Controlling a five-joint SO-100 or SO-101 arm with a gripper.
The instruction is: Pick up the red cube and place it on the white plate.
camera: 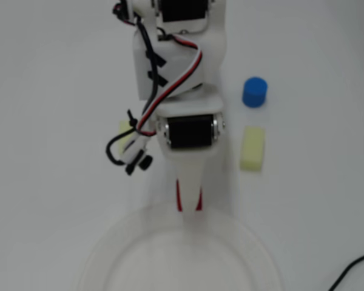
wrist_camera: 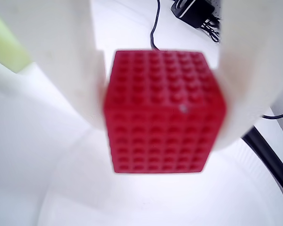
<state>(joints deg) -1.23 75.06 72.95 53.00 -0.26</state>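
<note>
My gripper (camera: 189,203) is shut on the red cube (wrist_camera: 164,110), which fills the middle of the wrist view between the two white fingers (wrist_camera: 61,56). In the overhead view only thin red slivers of the cube (camera: 178,197) show beside the white finger, right at the far rim of the white plate (camera: 109,242). The plate lies at the bottom of the overhead view and below the cube in the wrist view (wrist_camera: 85,188). The cube is held above the plate's rim; I cannot tell whether it touches.
A blue cylinder (camera: 254,91) and a pale yellow block (camera: 253,148) lie right of the arm. Another pale yellow block (camera: 125,131) is partly hidden behind the arm's cables on the left. A black cable (camera: 352,270) crosses the bottom right corner.
</note>
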